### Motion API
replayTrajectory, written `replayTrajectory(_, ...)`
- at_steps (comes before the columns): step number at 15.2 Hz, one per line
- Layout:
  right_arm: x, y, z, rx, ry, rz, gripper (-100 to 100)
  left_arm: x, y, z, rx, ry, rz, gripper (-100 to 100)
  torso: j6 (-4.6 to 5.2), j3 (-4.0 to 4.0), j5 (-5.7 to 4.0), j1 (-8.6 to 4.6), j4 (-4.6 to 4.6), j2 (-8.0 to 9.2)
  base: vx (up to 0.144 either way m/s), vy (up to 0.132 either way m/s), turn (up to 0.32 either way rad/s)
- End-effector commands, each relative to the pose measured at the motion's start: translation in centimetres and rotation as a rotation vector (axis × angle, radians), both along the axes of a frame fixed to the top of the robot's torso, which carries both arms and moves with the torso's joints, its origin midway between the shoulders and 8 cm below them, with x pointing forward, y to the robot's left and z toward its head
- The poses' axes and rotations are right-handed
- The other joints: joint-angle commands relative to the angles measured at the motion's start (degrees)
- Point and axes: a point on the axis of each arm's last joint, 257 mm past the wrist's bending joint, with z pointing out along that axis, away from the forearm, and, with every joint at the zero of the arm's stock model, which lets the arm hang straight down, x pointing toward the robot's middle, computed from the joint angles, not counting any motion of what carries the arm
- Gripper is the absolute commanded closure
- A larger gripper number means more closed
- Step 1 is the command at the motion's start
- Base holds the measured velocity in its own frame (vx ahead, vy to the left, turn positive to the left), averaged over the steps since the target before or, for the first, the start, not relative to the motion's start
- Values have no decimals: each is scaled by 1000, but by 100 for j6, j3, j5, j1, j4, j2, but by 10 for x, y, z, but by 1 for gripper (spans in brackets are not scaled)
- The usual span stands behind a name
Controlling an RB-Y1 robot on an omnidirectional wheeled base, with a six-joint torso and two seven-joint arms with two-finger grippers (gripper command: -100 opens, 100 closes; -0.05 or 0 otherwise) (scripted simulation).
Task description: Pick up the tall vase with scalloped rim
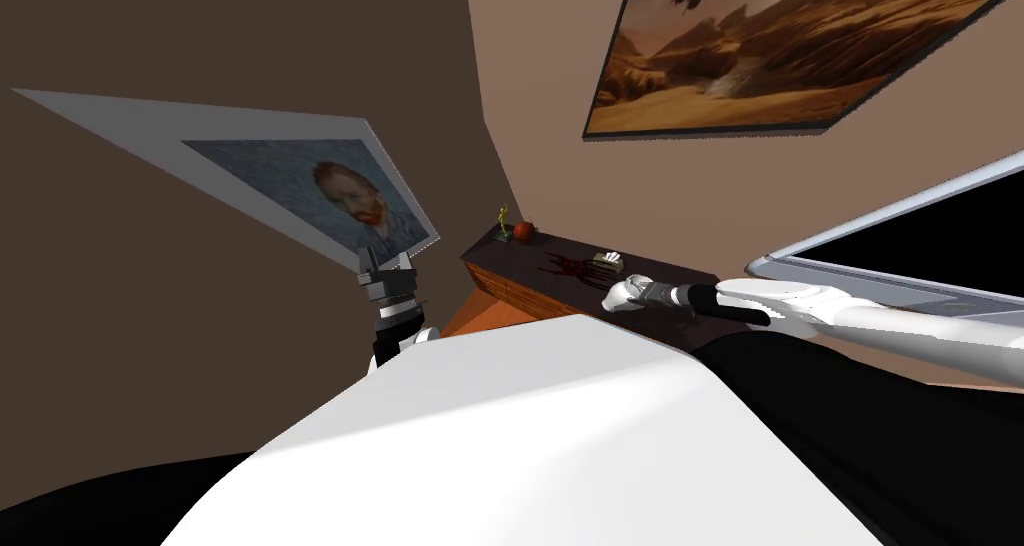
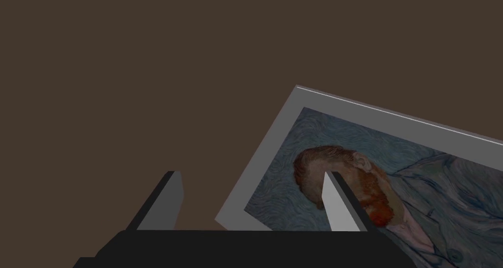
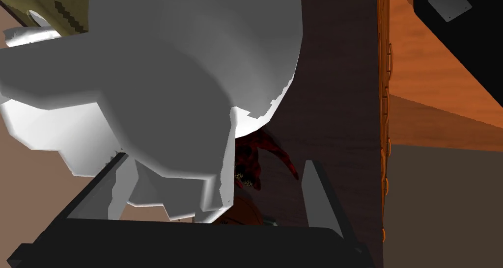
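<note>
**Right gripper (image 3: 214, 159) open at the white vase (image 3: 172, 83) on the sideboard (image 3: 339, 83)**

In the head view the vase shows as a small white shape close to the centre, toward 4 o'clock. It is on the dark top of the sideboard, near the front edge. The right arm reaches to it from 3 o'clock, and the gripper is right at the vase.

In the right wrist view the vase is very near and large, white and pale grey, with a stepped, wavy outline. Its nearest part lies between the two fingers. It covers a part of one finger (image 3: 93, 201), so I cannot tell if it touches that finger. Between the other finger and the vase there is a clear gap, where the dark top shows. The jaws are spread wide and do not press the vase. I cannot tell if the vase stands upright.

In the head view a yellowish box (image 1: 607, 261) lies from the vase toward 11 o'clock, and a dark red figure (image 1: 565, 265) toward 10 o'clock. Farther the same way, at the far end of the top, are a red ball (image 1: 522, 231) and a small gold figurine (image 1: 502, 216). The front of the sideboard is orange wood.

The left gripper (image 2: 249, 174) is raised at 9 o'clock of the head view, well apart from the sideboard's things. Its fingers are released, with nothing between them.

On the wall a landscape painting (image 1: 760, 50) hangs at 1 o'clock. A window frame (image 1: 900, 240) at 3 o'clock shows a black area.
</note>
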Motion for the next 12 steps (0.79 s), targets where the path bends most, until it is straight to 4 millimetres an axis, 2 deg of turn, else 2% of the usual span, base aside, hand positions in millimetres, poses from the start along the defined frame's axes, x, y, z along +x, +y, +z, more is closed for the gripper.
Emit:
replayTrajectory(1,0,0,0,0,0,0,-100,0,0,0,0,0,0,0,0,0,0,0,0,0,-33,-24,90)
replayTrajectory(2,-1,-1,-1,-1,0,-4,100,0,0,0,0,0,0,0,4,0,1,2,1,-1,-11,-10,3)
replayTrajectory(6,-1,-1,-1,-2,-1,-6,100,0,0,0,0,0,0,0,2,-6,3,13,-2,-12,0,0,0)
replayTrajectory(10,19,9,16,-6,6,56,100,0,0,0,0,0,0,0,13,-9,13,30,-3,-18,34,23,-257)
replayTrajectory(11,21,10,18,-6,8,65,100,0,0,0,0,0,0,0,10,-10,16,36,-3,-21,37,27,-184)
replayTrajectory(12,15,8,14,-6,8,51,100,0,0,0,0,0,0,0,6,-11,19,40,-2,-22,20,17,-63)
